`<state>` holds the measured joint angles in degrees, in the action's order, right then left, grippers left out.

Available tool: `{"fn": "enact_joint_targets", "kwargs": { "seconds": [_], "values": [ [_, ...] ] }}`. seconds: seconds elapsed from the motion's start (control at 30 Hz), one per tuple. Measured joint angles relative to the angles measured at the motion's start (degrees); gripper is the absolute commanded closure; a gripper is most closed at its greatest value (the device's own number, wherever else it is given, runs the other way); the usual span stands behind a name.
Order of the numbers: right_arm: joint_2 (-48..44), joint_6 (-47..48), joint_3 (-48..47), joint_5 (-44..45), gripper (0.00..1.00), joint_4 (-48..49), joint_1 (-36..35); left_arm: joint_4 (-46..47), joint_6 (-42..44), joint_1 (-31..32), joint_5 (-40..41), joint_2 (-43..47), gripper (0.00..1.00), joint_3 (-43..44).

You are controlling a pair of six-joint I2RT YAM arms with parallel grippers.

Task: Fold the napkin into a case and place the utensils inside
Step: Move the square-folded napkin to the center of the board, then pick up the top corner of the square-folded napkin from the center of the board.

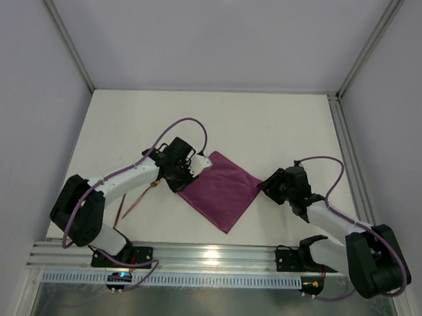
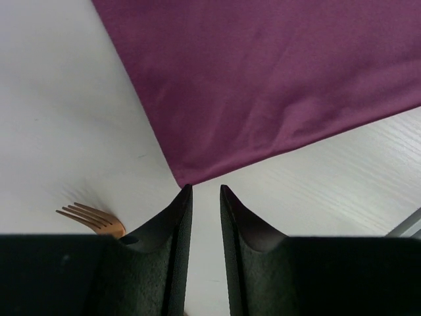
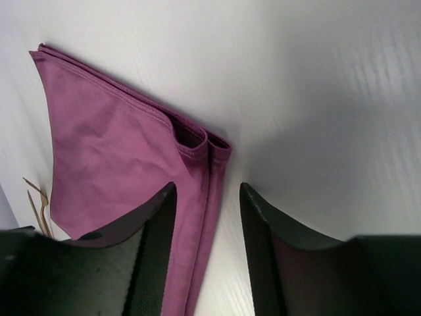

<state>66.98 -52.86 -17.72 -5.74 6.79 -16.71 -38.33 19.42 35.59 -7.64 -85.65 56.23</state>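
From above I see the napkin point(image 1: 220, 191) lying flat on the white table point(image 1: 281, 126), between my two arms. It is a soft plum-purple cloth, plain, folded into an almost square shape that is turned on its corner like a diamond. I find no clear long axis: one corner points to the far side and one to the near edge of the table.

The left gripper point(image 1: 183, 185) stands at the left corner of the napkin and the right gripper point(image 1: 263, 183) at the right corner. Left of the cloth, partly under the left arm, lie the utensils point(image 1: 135, 202), thin copper-coloured metal pieces; their long axis runs from near-left to far-right.

The left wrist view shows what the top view hides. The matte black fingers point(image 2: 172, 227) stand a little apart with bare table between them, so the left gripper point(image 2: 205, 191) grips nothing. The cloth corner point(image 2: 263, 85) lies just in front of the tips. The tines of the fork point(image 2: 89, 215) also show here.

The right wrist view alone shows the stitched hems of several layers stacked at the corner of the napkin point(image 3: 112, 151). The right gripper point(image 3: 207, 191) has its jaws wide apart. The folded edge runs between them, close to one finger, but it is not clamped.
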Motion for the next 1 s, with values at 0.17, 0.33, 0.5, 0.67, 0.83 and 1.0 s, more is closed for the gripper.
{"fn": "enact_joint_targets", "kwargs": {
  "seconds": [0.17,0.33,0.5,0.67,0.83,1.0],
  "values": [
    [-12.55,2.08,-0.61,3.26,0.41,-11.21,0.0,-0.26,0.76,2.51,-0.35,0.07,0.75,-1.51],
    [-17.0,8.68,-7.1,4.04,0.52,-18.86,0.0,0.48,0.72,2.69,1.44,-0.98,0.76,-2.67],
    [-4.61,17.18,-18.67,-2.97,0.86,-18.36,-0.02,2.14,0.57,2.64,2.89,-2.6,0.76,-2.69],
    [5.38,19.8,-19.52,-9.29,0.97,-14.75,-0.42,3.32,0.61,2.64,3.87,-2.62,0.77,-3.21],
    [9.81,19.28,-14.99,-9.18,0.97,-14.03,-0.55,4.48,0.87,2.64,5.03,-5.51,0.77,-4.0],
    [11.37,18.05,-12.48,-8.04,0.97,-13.31,0.02,4.96,1.97,2.69,5.46,-6.19,0.77,-4.33]
  ]
}}
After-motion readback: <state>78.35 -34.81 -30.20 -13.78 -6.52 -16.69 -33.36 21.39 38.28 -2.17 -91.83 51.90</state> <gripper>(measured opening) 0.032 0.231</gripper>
